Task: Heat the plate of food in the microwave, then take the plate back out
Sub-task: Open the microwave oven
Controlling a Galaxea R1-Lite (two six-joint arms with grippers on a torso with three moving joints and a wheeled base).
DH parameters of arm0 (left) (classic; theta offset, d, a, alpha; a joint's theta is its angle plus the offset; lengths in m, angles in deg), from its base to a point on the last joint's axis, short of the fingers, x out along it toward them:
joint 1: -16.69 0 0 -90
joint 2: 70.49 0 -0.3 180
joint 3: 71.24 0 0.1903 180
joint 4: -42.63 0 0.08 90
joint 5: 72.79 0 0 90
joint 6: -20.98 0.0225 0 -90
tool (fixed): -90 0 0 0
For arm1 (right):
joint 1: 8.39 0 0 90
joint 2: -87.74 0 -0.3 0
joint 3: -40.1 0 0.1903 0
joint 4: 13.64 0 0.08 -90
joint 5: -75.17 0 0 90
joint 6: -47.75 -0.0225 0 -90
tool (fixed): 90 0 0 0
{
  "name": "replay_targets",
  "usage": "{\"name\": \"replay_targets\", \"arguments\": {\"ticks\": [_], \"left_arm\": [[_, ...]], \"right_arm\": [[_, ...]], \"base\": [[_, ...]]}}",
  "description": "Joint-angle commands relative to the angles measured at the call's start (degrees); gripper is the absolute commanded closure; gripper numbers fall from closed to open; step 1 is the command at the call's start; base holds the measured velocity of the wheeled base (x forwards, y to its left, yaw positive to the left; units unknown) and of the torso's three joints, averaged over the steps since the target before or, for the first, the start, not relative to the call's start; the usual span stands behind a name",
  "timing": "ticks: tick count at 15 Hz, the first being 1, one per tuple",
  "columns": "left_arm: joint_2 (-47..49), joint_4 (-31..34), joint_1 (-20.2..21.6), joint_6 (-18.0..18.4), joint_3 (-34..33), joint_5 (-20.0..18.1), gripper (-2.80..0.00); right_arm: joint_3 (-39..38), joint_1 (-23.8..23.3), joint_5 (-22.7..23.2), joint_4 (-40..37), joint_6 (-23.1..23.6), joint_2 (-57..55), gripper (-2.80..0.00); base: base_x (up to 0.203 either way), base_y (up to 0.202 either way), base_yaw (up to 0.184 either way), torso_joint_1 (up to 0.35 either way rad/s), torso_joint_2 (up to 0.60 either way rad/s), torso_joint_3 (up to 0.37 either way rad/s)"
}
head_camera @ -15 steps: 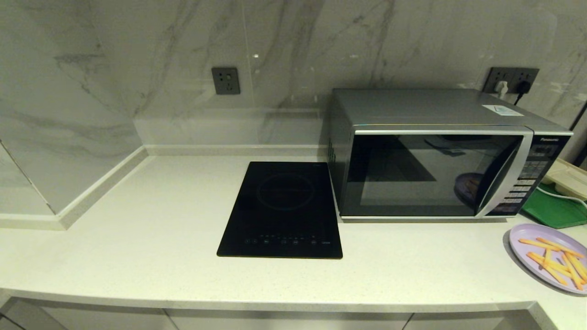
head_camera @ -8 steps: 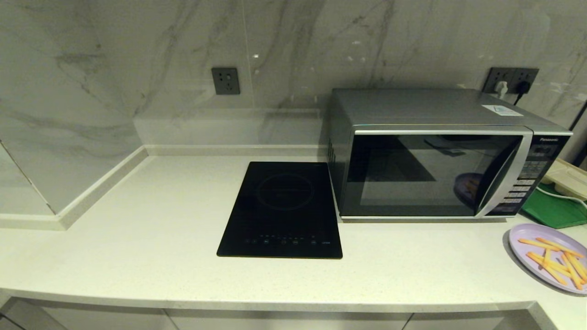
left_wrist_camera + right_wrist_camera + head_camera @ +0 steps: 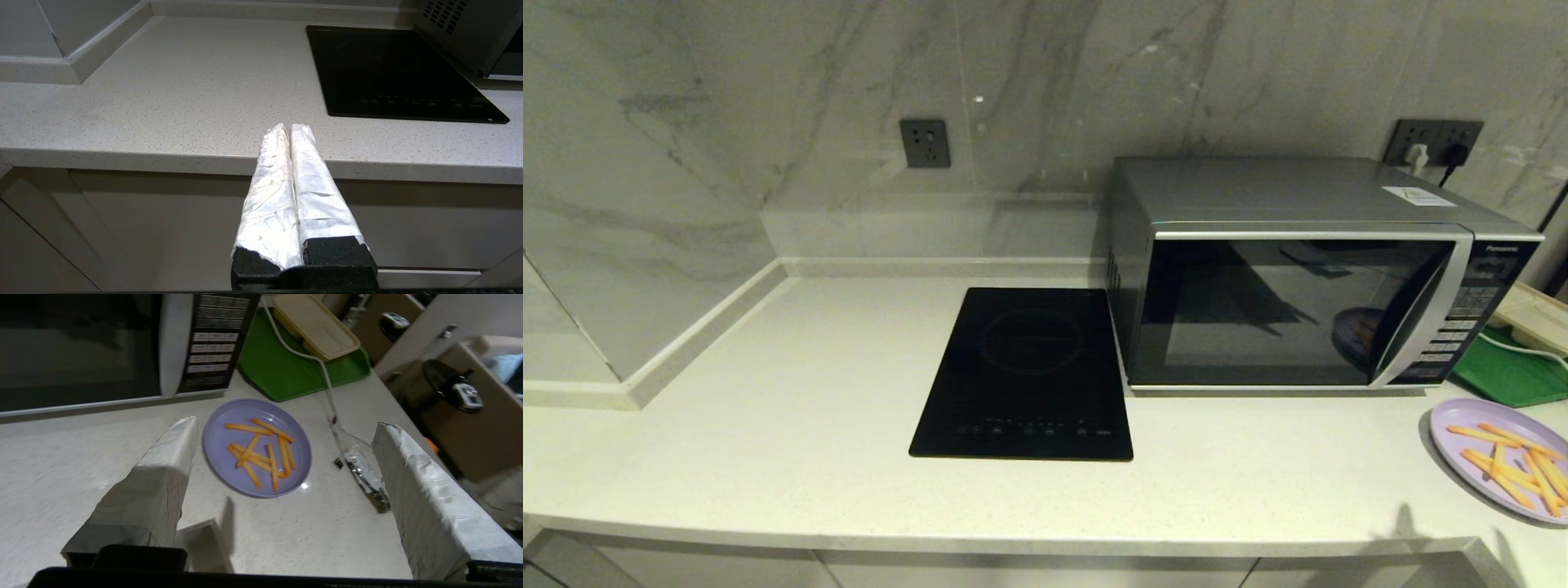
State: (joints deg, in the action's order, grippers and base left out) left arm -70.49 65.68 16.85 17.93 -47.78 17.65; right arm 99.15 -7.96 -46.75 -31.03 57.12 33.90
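On the counter's (image 3: 768, 457) right half, the microwave (image 3: 1307, 269) stands against the back wall with its dark door closed, so nothing can go inside yet. Left of it lies the black cooktop (image 3: 1025, 371); right of the microwave sits a green tray (image 3: 1507, 371). The plate of food (image 3: 1499, 457) rests near the counter's front right edge, just off the microwave's button panel. The right gripper (image 3: 286, 465) hovers in front of the plate with fingers spread wide, fries seen between them. The left gripper (image 3: 289, 134) waits at the counter's front edge, fingers pressed together. A good start probably means opening the door first; any plate grasp should catch the rim and stay level.
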Motion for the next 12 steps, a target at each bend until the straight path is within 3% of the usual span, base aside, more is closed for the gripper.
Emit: {"name": "replay_targets", "arguments": {"ticks": [1,7,12], "left_arm": [[0.0,0.0,0.0,0.0,0.0,0.0,0.0],[0.0,0.0,0.0,0.0,0.0,0.0,0.0],[0.0,0.0,0.0,0.0,0.0,0.0,0.0]], "right_arm": [[5.5,0.4,-4.3,2.2,0.7,-17.0,-2.8],[12.4,4.5,-15.1,15.9,-3.1,-42.6,-2.8],[17.4,5.5,-21.9,22.6,-6.4,-51.6,-2.8]], "base": [[0.0,0.0,0.0,0.0,0.0,0.0],[0.0,0.0,0.0,0.0,0.0,0.0],[0.0,0.0,0.0,0.0,0.0,0.0]]}}
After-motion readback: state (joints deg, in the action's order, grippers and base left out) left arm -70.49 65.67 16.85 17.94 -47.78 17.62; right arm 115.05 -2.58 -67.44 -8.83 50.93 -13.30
